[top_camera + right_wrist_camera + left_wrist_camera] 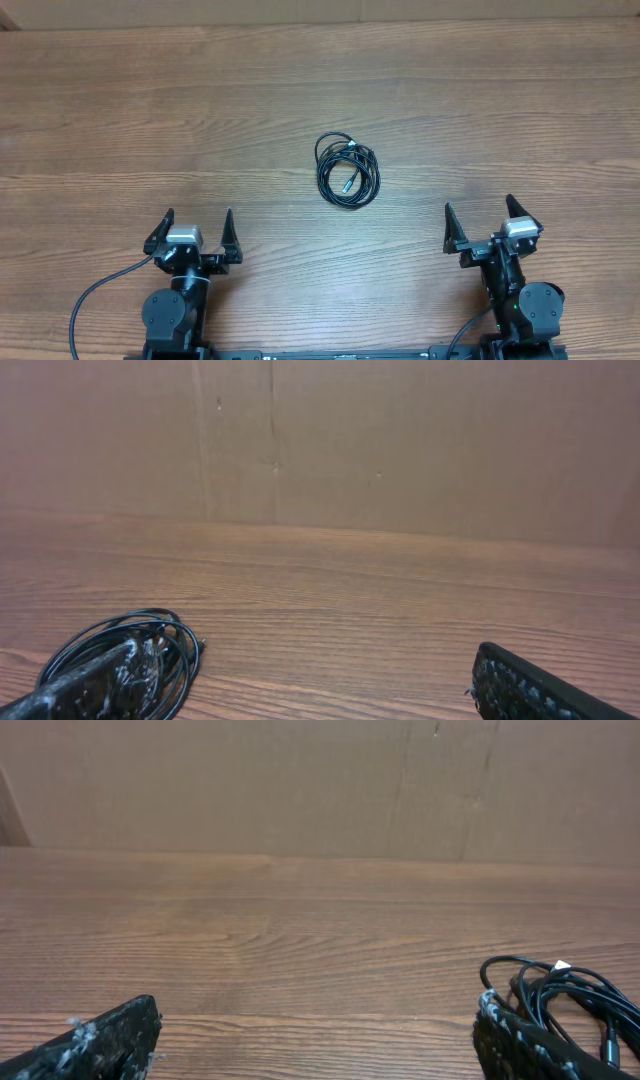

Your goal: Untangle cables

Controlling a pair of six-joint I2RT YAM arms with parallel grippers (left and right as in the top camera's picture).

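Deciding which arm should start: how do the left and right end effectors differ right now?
In the overhead view the left end effector sits about square-on, while the right end effector looks turned slightly inward. The cables lie ahead and to the right of the left end effector, but ahead and to the left of the right end effector. Both are open, empty and apart from the cables.
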